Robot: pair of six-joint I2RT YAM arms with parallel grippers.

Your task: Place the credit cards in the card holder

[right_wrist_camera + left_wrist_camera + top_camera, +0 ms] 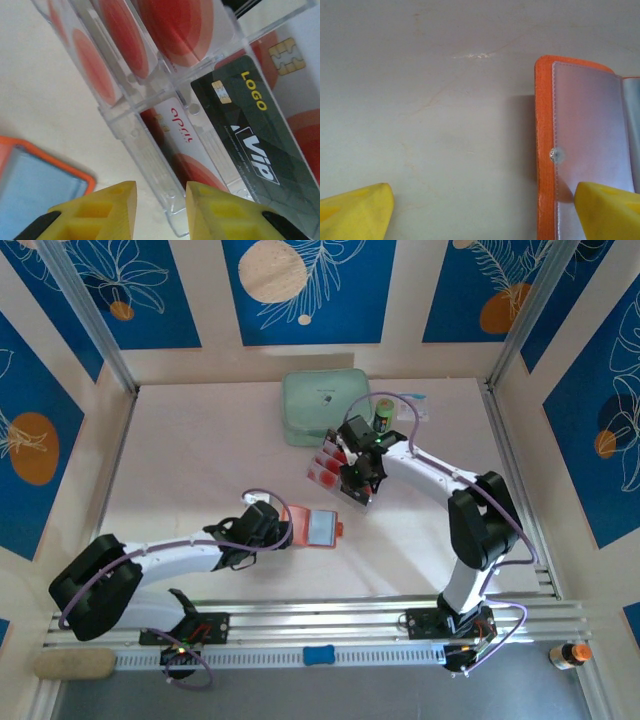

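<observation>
Step in hand: picking a card. I have the right gripper (161, 210) down at the clear tray (131, 142), and no card is in the card holder (316, 526) yet.
Right fingers: narrowly apart, straddling the tray's near rim and the edge of a pale card. I cannot tell whether they are pinching yet.
Left fingers: the left gripper (482, 215) is spread wide and holds nothing. One fingertip sits at the holder's near corner, the other is over bare table.
Card holder: it lies open and flat between the arms, clear sleeve up, just beside the tray.
Credit cards (187, 150): they stand in the tray's slots.
Next move: as I judge it, pinch one card alone, not the tray wall, lift it free, and carry it to the sleeve's open edge while the left steadies the holder.
Count: one holder and one tray. About five pale cards with red circles, overlapping, so more may be hidden. One black VIP card (250, 130) and one mint-green case (322, 405).
</observation>
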